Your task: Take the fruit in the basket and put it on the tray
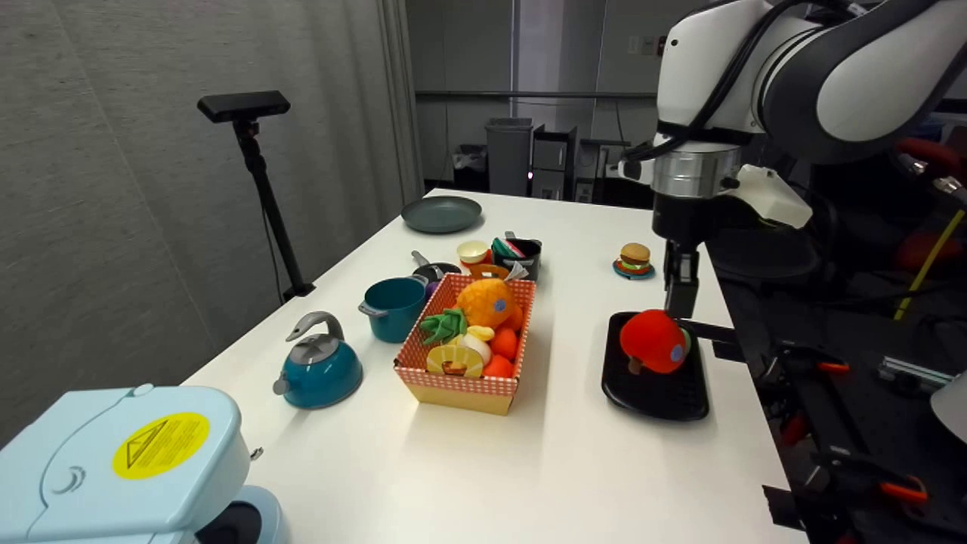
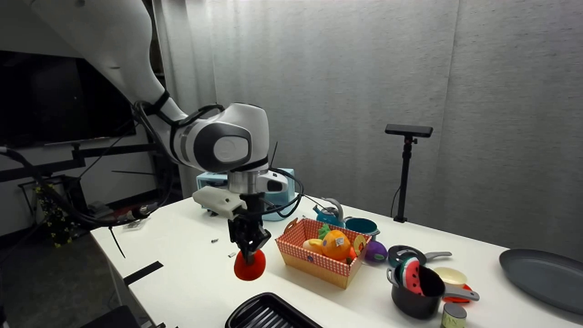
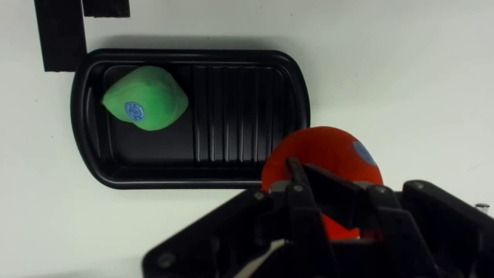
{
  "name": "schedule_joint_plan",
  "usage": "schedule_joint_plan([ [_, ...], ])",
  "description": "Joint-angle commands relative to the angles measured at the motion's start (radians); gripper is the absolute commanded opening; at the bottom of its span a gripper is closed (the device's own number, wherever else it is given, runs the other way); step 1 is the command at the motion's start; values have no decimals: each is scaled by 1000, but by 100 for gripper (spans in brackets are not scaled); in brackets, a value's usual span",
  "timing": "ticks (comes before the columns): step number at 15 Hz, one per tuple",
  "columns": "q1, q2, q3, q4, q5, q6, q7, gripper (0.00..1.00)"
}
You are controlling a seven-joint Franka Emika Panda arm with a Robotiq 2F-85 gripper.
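The red fruit (image 1: 651, 338) hangs from my gripper (image 1: 681, 298). In an exterior view the fruit (image 2: 249, 272) is clearly above the table, with the gripper (image 2: 248, 257) pointing down onto it. In the wrist view the gripper (image 3: 303, 164) is shut on the fruit (image 3: 328, 144), which overlaps the near right corner of the black tray (image 3: 231, 116). The tray also shows in both exterior views (image 1: 657, 404) (image 2: 259, 303). A green fruit (image 3: 146, 96) lies at the tray's left end. The red-orange checked basket (image 1: 461, 397) (image 2: 314, 269) still holds several fruits.
An orange fruit (image 1: 486, 302) sits in the basket. A teal kettle (image 1: 316, 374) and teal pot (image 1: 396, 308) stand beyond it. A black pot (image 2: 419, 296), a purple item (image 2: 375, 251), a grey round plate (image 1: 441, 214), a toy burger (image 1: 633, 261) and a light-blue appliance (image 1: 128, 468) are on the table.
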Motion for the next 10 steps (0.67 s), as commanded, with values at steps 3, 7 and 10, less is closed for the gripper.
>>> schedule_joint_plan([
  [3,-57,-144,-50,-132,-6,22,-83,1],
  [7,-93,-202,-87,-180,-25,14,-120,1],
  [10,-113,-185,-108,-131,-37,-11,-140,1],
])
